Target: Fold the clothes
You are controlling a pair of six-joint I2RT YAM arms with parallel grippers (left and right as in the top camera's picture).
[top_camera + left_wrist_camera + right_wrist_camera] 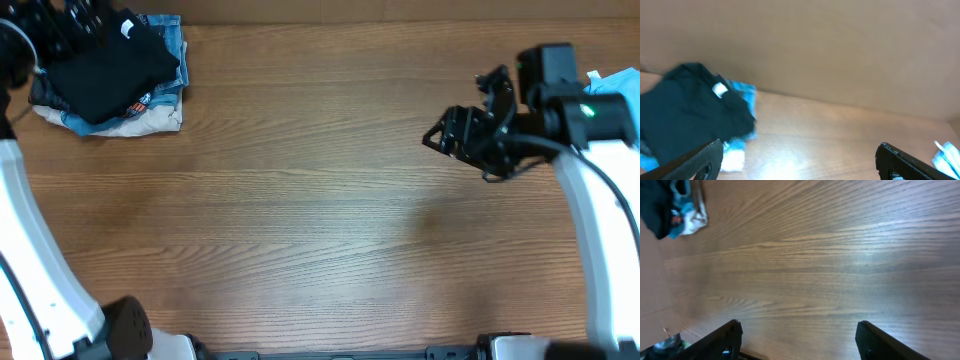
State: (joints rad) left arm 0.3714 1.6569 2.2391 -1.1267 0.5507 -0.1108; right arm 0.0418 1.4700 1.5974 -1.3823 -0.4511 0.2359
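Black T-shirt [110,65] lies as a compact bundle atop the pile [150,115] of other garments at the far-left corner of the table [320,220], so stacking looks done; left gripper [800,150] beside it stands fingers wide apart, empty, right gripper [799,330] likewise spread over the table's right side; next move, as judged: retreat and fetch another garment.

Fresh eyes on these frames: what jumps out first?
The black T-shirt lies atop a pile of other clothes in the far left corner. A wide stretch of bare wooden table separates it from the right gripper, hovering open on the right.
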